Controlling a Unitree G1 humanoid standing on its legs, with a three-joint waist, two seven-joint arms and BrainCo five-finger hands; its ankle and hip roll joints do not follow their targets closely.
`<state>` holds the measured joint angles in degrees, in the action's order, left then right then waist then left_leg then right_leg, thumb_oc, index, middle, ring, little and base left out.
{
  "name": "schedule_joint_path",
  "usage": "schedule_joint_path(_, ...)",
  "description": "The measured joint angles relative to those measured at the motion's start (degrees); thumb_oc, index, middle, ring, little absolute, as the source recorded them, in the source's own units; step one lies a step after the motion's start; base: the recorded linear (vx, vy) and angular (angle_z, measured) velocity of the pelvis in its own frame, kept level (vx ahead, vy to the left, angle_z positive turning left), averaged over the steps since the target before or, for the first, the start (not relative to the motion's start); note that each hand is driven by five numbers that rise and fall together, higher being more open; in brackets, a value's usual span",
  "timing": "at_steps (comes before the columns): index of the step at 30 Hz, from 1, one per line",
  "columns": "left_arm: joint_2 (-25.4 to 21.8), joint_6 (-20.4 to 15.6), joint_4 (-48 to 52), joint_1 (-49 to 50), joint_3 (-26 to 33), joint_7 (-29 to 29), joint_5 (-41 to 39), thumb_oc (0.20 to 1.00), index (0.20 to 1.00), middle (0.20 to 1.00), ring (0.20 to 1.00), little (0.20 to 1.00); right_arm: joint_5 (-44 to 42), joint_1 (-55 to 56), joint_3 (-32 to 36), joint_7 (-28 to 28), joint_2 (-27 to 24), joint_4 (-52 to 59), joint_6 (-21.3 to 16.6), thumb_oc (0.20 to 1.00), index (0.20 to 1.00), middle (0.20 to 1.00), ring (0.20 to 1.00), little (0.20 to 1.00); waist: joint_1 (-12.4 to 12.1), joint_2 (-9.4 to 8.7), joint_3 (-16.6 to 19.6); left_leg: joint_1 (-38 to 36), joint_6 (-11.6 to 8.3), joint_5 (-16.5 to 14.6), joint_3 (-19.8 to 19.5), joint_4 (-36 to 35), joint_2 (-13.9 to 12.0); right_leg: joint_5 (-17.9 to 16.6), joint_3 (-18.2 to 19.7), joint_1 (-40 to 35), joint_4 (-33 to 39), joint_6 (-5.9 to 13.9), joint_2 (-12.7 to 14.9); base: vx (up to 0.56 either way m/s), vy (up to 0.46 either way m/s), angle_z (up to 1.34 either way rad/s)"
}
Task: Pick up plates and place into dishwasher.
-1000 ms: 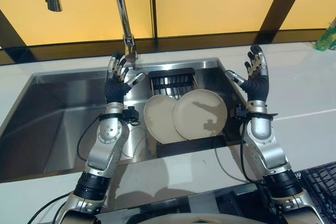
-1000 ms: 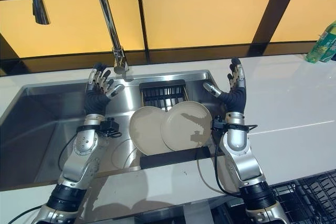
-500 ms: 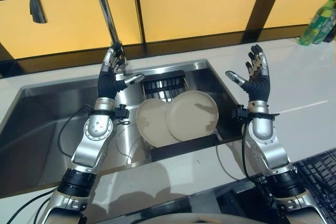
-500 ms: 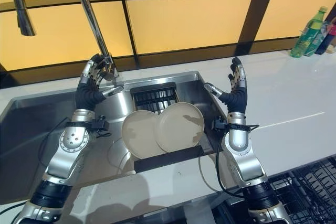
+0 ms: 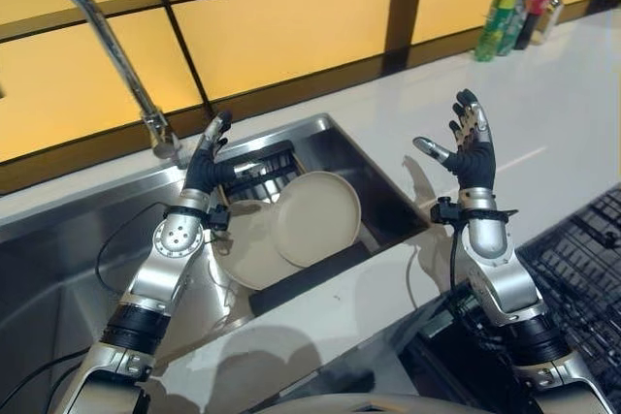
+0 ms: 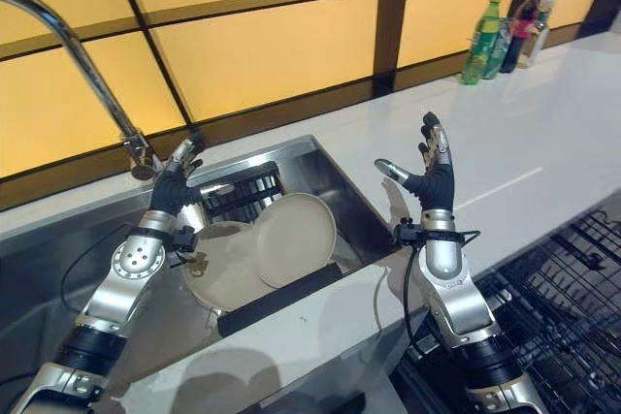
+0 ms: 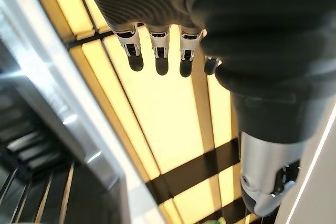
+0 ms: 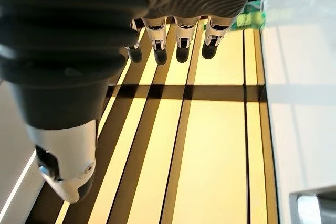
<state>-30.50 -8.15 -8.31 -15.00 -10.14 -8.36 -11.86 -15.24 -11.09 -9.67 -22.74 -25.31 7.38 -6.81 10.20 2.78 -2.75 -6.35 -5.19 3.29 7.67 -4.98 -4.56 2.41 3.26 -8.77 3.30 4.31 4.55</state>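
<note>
Your left hand point(image 5: 204, 167) is raised over the sink point(image 5: 58, 269), fingers straight and spread, holding nothing; its fingertips point up toward the wall, right of the base of the faucet point(image 5: 155, 133). In its wrist view the fingers point(image 7: 157, 51) stand in a loose row against the yellow tiled wall point(image 7: 157, 129), with the steel sink rim running past below them. Your right hand point(image 5: 470, 150) is up over the white countertop point(image 5: 572, 113), to the right of the sink, palm turned inward, fingers straight and fanned, thumb held apart; it too is empty. Its wrist view shows the same relaxed row of fingers point(image 8: 181, 40) against the yellow wall.

Between your two hands, down in the right end of the sink, sit the two plates point(image 5: 315, 218). They lean against each other inside a black dish rack point(image 5: 301, 283), the right one overlapping the left. You are touching neither: the left hand hangs just above and behind the left plate, the right hand is well apart from both.

Farther out, bottles point(image 5: 497, 16) stand at the back of the counter by the wall, a green one and darker ones beside it. At the lower right, below the counter edge, you can see the black wire dishwasher rack point(image 5: 582, 269) pulled out beside your right arm.
</note>
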Motion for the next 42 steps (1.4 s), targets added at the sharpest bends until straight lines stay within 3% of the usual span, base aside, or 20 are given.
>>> schedule_joint_path(7,0.0,-0.6,-8.8,-2.0,-0.6,2.4,-0.1,1.000,1.000,1.000,1.000,1.000,-0.2,1.0,0.0,1.3,-1.5,0.0,0.0,1.000,1.000,1.000,1.000,1.000,2.9,1.61,-1.3,0.0,0.52,-0.4,1.8,0.0,0.5,-0.3,1.5,0.9,-0.1,0.53,0.6,0.11,0.067,-0.10)
schedule_joint_path(18,-1.4,-0.8,-14.6,-3.5,-1.5,6.4,-0.2,1.000,1.000,1.000,1.000,1.000,-1.5,6.4,0.6,3.5,-2.6,0.1,0.1,1.000,1.000,1.000,1.000,1.000,6.2,0.65,-5.9,-0.4,1.18,-0.5,4.6,0.0,1.2,-0.1,4.3,3.3,-2.8,1.44,1.2,0.08,0.037,-0.12)
schedule_joint_path(29,-1.5,0.5,-25.4,-7.8,-4.7,17.6,-8.6,1.000,1.000,1.000,1.000,1.000,-2.3,8.6,1.1,5.8,-4.4,0.3,-0.1,1.000,1.000,1.000,1.000,1.000,9.4,0.79,-8.2,-1.2,2.37,-0.5,5.7,0.0,2.4,0.7,5.9,4.5,-5.6,2.62,2.4,0.05,0.028,-0.06)
schedule_joint_path(42,-2.1,7.8,-30.4,-11.0,-4.3,29.3,-19.0,1.000,1.000,1.000,1.000,1.000,-2.3,10.5,2.3,6.3,-4.9,1.0,-0.3,1.000,1.000,1.000,1.000,1.000,9.5,0.88,-8.7,-2.8,2.81,-0.7,6.2,0.0,2.9,1.2,6.5,3.8,-7.1,3.24,2.8,0.03,0.007,-0.02)
